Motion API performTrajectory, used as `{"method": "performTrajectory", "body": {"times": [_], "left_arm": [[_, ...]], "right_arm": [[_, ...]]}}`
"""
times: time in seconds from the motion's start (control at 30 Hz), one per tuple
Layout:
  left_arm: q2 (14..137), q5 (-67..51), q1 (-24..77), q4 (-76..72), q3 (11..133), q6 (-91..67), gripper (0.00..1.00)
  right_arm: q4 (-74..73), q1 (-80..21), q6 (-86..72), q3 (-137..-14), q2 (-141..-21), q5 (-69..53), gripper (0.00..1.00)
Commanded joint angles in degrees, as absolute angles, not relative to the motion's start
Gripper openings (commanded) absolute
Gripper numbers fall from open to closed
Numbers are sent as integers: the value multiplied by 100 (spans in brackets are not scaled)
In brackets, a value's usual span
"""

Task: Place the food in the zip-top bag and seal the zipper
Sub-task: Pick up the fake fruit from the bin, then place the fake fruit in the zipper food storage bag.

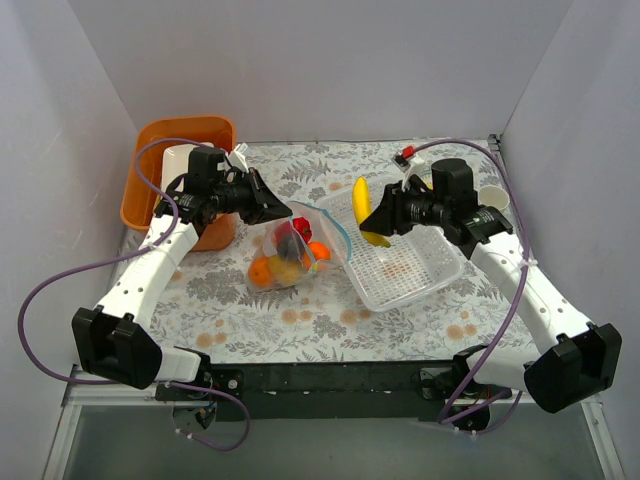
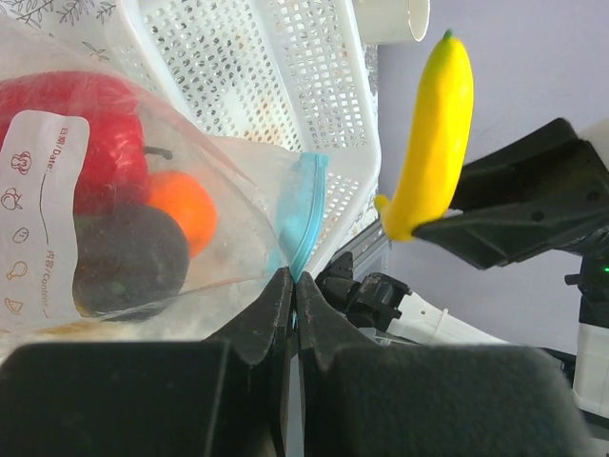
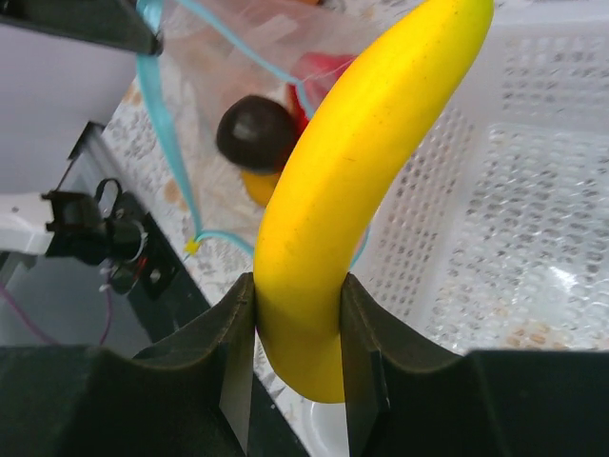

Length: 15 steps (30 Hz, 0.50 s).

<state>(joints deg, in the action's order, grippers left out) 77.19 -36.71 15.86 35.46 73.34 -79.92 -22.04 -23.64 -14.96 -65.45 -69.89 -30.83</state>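
Top external view takes in a table (image 1: 400,325) covered in a grey leaf-and-flower print and boxed in by plain white walls (image 1: 330,60). An orange bin (image 1: 160,150) stands behind the left gripper (image 1: 287,212), and a paper cup (image 1: 494,196) stands behind the right gripper (image 1: 372,224). A white basket (image 1: 420,275) lies beneath the right jaws. Between the two grippers sits the zip-top bag (image 1: 285,255), its mouth gaping toward the right jaws.

The left wrist view shows the pinch. The left jaws are pressed fully together and the light blue zipper (image 2: 306,214) runs down into their tips, so they seem clamped on the bag's mouth edge, though the contact itself is hidden. Just beyond those jaws, inside the bag, lie a red pepper piece (image 2: 86,143), an orange (image 2: 181,209) and a dark purple ball (image 2: 128,257).

The right wrist view shows the right jaws closed on the lower end of the banana (image 3: 362,171). The banana rises past the tips over the basket, just beside the bag's mouth.

A white label (image 2: 43,190) on the bag reads "日期/Date:", with small icons down its side; a second line reads "内容/Content"
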Motion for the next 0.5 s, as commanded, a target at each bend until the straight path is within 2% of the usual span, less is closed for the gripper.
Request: {"method": "performTrajectory", "body": {"times": [0.0,0.3,0.47], "left_arm": [[7541,-3771,1582,3428,7251,-7972,0],[7559,-3779,1573,3428,7233,-7945,0],[7559,-3849,1582,3419,7181,-7937,0]], "right_arm": [[-2153,-2355,-1705,-6258,-6663,-4498,20],[-2276,-2443,-1512,-6047,-6732,-5747,19],[-2592,-2688,-1354,-6301,-7214,-5801,20]]}}
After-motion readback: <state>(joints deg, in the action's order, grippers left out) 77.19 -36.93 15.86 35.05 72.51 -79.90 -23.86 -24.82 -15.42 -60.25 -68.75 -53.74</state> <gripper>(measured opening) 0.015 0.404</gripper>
